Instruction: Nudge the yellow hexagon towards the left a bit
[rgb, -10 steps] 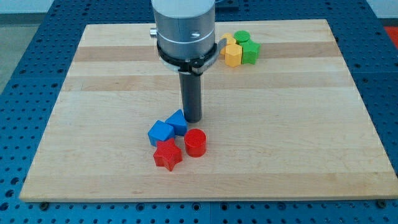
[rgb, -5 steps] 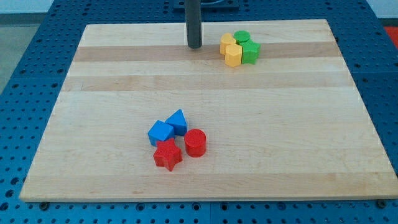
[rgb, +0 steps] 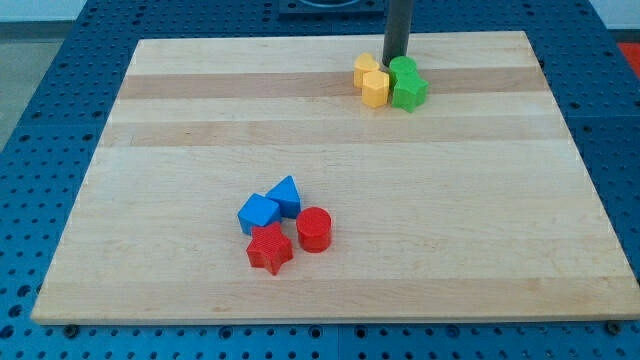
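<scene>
Our tip (rgb: 397, 60): top of tabletop (rgb: 150, 200), just behind the green blocks; we carry no claw. Yellow hexagon (rgb: 376, 88): upper right cluster, touching a second yellow block (rgb: 364, 68) and two green blocks (rgb: 406, 84). Lower centre: two blue blocks (rgb: 270, 206), red cylinder (rgb: 314, 229), red star (rgb: 269, 248).

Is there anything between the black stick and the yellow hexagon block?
Almost nothing. In the camera view my tip stands just above the cluster at the view's top, with the round green block at its lower right and the yellow hexagon block diagonally below-left, close by.
</scene>
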